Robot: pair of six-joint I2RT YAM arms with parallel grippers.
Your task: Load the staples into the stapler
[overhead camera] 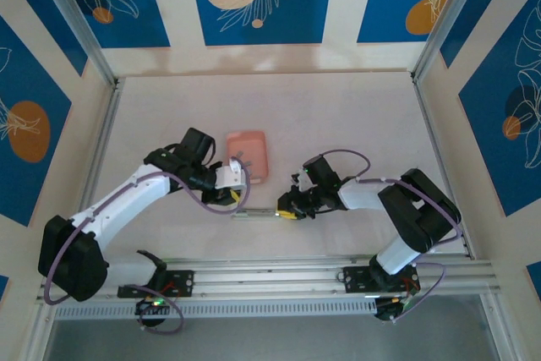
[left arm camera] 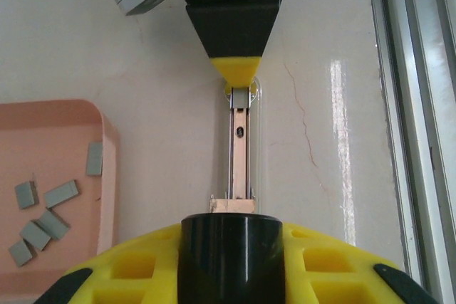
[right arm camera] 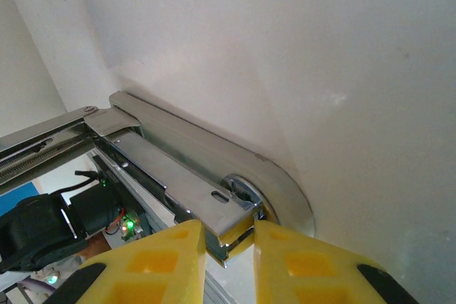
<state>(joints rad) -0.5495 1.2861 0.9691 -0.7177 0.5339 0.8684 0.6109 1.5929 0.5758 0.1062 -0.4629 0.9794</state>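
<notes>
The stapler (overhead camera: 258,215) lies open on the table between my two grippers, its thin metal rail (left arm camera: 241,154) pointing from one to the other. My left gripper (left arm camera: 229,247) is shut on a black rounded part of the stapler at its near end. My right gripper (right arm camera: 229,236) is shut on the rail's far tip (right arm camera: 178,169), one yellow finger (right arm camera: 157,261) on each side. That right gripper (left arm camera: 239,76) shows in the left wrist view as a black wedge with a yellow tip. Several grey staples (left arm camera: 60,194) lie loose in the salmon-pink tray (left arm camera: 71,115).
The pink tray (overhead camera: 248,151) sits just behind the left gripper (overhead camera: 237,196). An aluminium rail (overhead camera: 321,272) runs along the table's near edge, close to the stapler. Metal frame posts (overhead camera: 110,82) border the table's sides.
</notes>
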